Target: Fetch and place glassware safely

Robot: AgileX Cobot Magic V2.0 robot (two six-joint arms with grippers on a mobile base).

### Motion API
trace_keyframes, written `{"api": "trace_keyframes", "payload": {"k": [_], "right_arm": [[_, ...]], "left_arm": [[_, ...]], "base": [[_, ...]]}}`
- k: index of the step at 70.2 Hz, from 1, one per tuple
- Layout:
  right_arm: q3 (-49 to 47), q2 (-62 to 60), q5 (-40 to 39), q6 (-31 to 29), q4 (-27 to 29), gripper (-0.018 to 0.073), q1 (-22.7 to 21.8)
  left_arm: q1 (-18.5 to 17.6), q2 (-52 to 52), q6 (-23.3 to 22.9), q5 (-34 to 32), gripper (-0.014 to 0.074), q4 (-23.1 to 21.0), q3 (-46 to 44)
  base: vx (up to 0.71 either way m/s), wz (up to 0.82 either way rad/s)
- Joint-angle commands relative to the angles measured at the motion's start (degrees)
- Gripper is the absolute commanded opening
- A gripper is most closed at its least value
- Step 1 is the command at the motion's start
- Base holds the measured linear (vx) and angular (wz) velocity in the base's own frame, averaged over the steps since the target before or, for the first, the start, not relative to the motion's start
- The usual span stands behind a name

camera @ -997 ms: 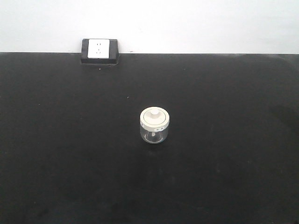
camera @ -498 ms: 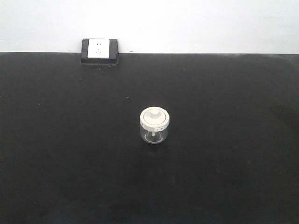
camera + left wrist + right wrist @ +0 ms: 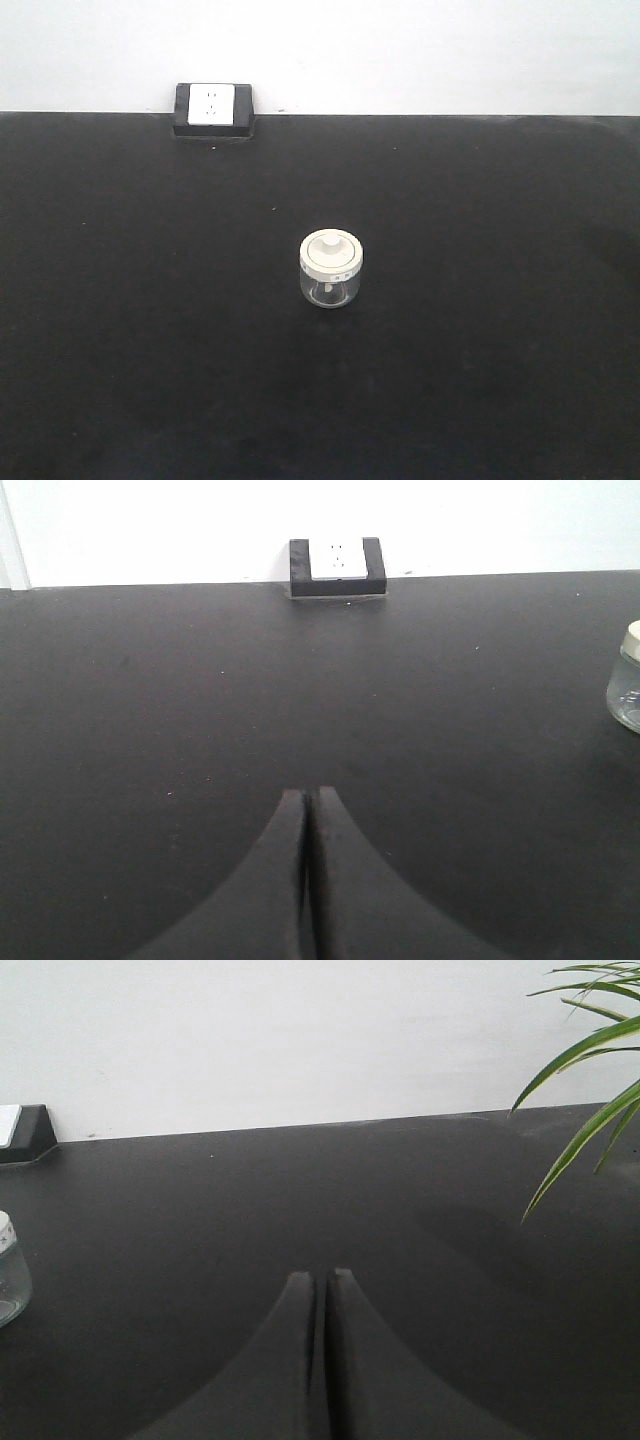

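No legible text anywhere.

Small squat clear glass jar (image 3: 331,268), standing upright near the middle of the black tabletop (image 3: 480,350), alone with bare surface all around. Capped by a cream-white round lid (image 3: 331,252) with a raised central knob, small dark marks along the lid's rim. Lid seated level and closed. Glass body see-through, apparently holding nothing, though hard to tell for sure. Cut off at the right edge of the left wrist view and at the left edge of the right wrist view.
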Motion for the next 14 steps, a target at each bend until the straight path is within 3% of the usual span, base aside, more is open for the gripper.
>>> {"api": "trace_keyframes", "payload": {"k": [1,14], "right_arm": [[1.06,-0.75,-4.21,-0.28,-0.27,-0.0003,-0.25],[1.06,-0.75,-4.21,-0.28,-0.27,-0.0003,-0.25]], "left_arm": [[-0.13,-0.62,-0.40,-4.39,-0.0007,-0.51,1.74],[-0.13,-0.62,-0.40,-4.39,-0.0007,-0.51,1.74]], "base": [[0.00,0.00],[0.00,0.00]]}}
